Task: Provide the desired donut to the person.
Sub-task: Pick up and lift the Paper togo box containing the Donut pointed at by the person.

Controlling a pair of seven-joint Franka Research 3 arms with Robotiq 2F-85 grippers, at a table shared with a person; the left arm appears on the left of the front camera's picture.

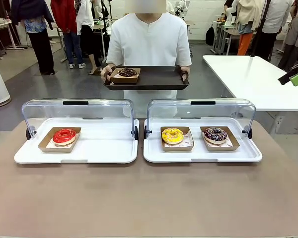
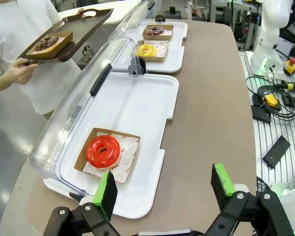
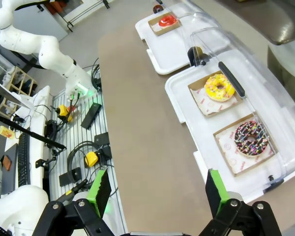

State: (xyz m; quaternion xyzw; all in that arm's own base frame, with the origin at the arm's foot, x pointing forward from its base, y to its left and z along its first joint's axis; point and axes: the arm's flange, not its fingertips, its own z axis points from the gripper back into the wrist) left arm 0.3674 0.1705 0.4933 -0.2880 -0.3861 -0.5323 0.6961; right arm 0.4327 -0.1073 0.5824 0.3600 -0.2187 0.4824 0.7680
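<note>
Meanwhile, the person (image 1: 149,42) stood at the top centre of the front view. Both hands (image 1: 107,73) held a dark tray (image 1: 159,79), with 1 chocolate donut (image 1: 127,72) in a cardboard box (image 1: 116,78) at its left end. Below, on the brown table (image 1: 149,198), 2 white display trays sat side by side, their clear lids (image 1: 74,111) raised. The left tray (image 1: 104,144) held a red donut (image 1: 64,136) in its left part. The right tray (image 1: 198,157) held a yellow donut (image 1: 172,135) and, just right of it, a dark sprinkled donut (image 1: 215,134).

In the left wrist view the left gripper (image 2: 163,187) hung at the bottom edge, jaws spread wide and holding nothing, with the red donut just above its left pad. In the right wrist view the right gripper (image 3: 157,191) was likewise released and empty at the bottom edge, with the sprinkled donut at the right.
</note>
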